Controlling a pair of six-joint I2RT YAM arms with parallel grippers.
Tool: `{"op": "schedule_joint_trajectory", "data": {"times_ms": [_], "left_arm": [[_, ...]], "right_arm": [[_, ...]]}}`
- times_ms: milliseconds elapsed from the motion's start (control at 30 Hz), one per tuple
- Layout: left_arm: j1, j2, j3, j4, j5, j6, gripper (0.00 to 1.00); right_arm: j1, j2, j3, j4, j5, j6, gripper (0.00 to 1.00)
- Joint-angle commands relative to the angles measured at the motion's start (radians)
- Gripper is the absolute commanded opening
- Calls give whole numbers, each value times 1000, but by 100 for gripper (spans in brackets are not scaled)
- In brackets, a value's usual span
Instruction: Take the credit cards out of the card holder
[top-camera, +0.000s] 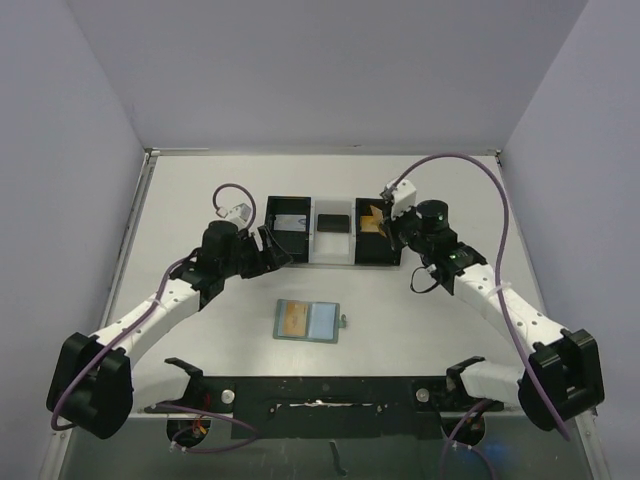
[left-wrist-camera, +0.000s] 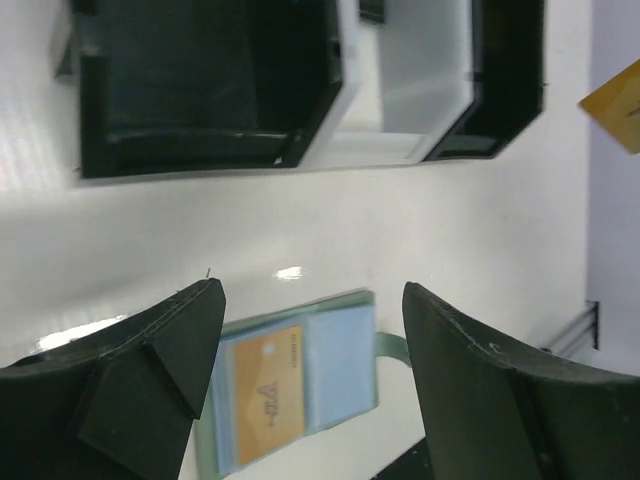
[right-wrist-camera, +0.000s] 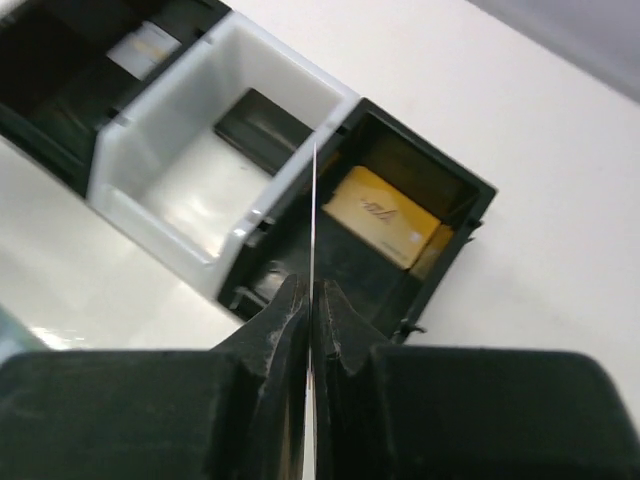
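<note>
The card holder (top-camera: 308, 322) lies open and flat on the table in front of the arms, its closing tab at the right. An orange credit card (top-camera: 293, 320) sits in its left pale blue pocket; the right pocket (left-wrist-camera: 340, 360) looks bare. My left gripper (top-camera: 277, 247) hangs open near the tray's left end, and in the left wrist view its jaws (left-wrist-camera: 312, 290) frame the card holder (left-wrist-camera: 300, 375) below, apart from it. My right gripper (right-wrist-camera: 311, 285) is shut on a thin credit card (right-wrist-camera: 314, 200) seen edge-on, above the tray's right black compartment (right-wrist-camera: 440, 190).
A three-compartment tray (top-camera: 333, 258) stands behind the card holder: black, clear, black. A yellow card (right-wrist-camera: 385, 215) lies in the right compartment, a pale card (right-wrist-camera: 150, 45) in the left one, a dark flat piece (right-wrist-camera: 262, 125) in the middle. Walls close in on three sides.
</note>
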Motion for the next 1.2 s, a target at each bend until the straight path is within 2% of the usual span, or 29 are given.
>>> {"op": "schedule_joint_trajectory", "data": {"times_ms": [0, 133, 400, 533, 733, 833, 967, 1167], "left_arm": [[7, -49, -3, -128, -118, 72, 72], [9, -17, -4, -150, -118, 82, 73], [13, 25, -56, -132, -58, 69, 73], [20, 9, -47, -212, -79, 96, 73], [41, -46, -68, -206, -55, 94, 73], [45, -35, -54, -235, -30, 142, 65], [45, -11, -33, -276, 5, 172, 65], [45, -34, -67, -250, 5, 142, 65]], "right_arm": [[8, 103, 108, 4, 141, -393, 0], [2, 193, 149, -3, 56, -535, 0], [0, 377, 236, 3, 49, -740, 0], [-2, 433, 250, 74, 101, -764, 0], [-5, 519, 284, 43, 128, -801, 0], [-8, 539, 243, 94, 129, -785, 0], [-2, 571, 243, 128, 174, -799, 0], [-1, 629, 282, 128, 258, -810, 0]]}}
